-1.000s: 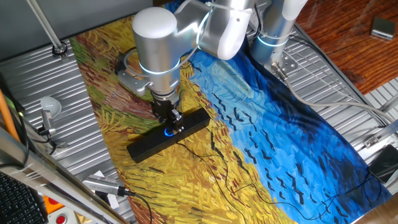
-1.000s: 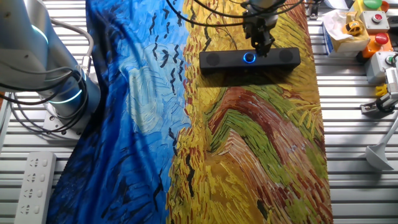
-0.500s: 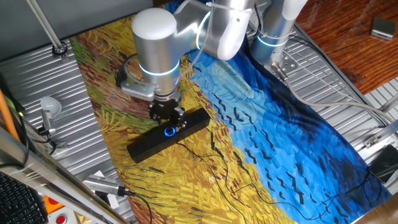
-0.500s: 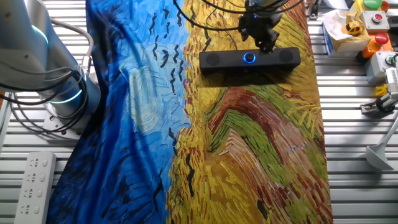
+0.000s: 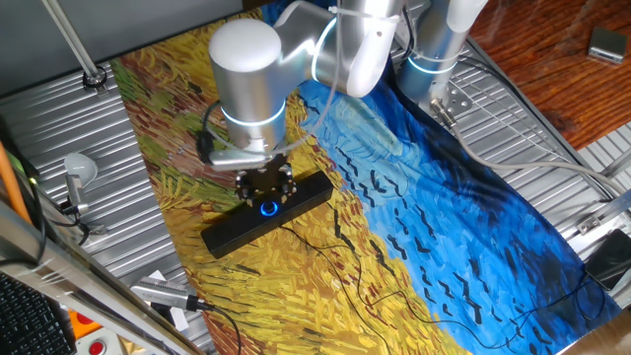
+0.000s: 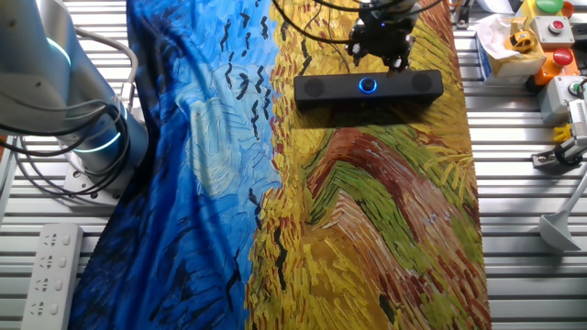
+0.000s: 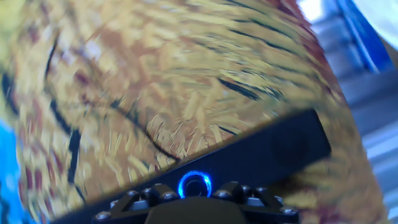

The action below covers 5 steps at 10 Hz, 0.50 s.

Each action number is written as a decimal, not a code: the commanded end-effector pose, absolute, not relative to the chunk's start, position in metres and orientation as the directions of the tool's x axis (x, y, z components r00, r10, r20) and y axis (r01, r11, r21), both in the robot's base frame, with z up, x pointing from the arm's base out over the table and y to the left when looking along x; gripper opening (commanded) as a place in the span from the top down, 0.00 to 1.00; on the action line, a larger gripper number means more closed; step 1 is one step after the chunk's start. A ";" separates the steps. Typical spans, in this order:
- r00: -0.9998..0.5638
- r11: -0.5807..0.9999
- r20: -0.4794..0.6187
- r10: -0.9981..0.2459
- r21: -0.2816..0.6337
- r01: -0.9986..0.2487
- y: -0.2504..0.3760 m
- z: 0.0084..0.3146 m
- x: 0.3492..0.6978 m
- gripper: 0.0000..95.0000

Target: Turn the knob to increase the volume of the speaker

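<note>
The speaker is a long black bar lying on the painted cloth; it also shows in the other fixed view and the hand view. The knob glows with a blue ring at the middle of the speaker's face. My gripper hangs just above the knob. In the hand view my gripper has its fingers apart, and the whole ring shows between them. No finger visibly touches the knob.
A thin black cable runs from the speaker across the cloth. A grey microphone-like object lies on the metal table at the left. The arm's base, a power strip and button boxes stand at the table's edges.
The hand has turned about its own axis above the knob, so the fingers now show broadside in the fixed views. The speaker has not moved.
</note>
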<state>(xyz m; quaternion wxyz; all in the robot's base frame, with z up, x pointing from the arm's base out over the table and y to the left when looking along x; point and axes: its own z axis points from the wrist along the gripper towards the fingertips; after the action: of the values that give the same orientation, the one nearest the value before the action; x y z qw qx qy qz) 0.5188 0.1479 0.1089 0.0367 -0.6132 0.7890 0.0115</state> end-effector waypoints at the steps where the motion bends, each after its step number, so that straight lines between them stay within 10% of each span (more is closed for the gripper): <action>1: -0.052 0.056 -0.056 -0.997 -0.079 -0.995 0.148 0.109 0.518 0.60; 5: -0.014 0.018 -0.046 -0.999 -0.093 -0.996 0.148 0.109 0.518 0.60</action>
<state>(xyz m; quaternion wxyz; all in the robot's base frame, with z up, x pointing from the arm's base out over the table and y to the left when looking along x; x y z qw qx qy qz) 0.5174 0.1485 0.1102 0.0500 -0.6996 0.7127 -0.0155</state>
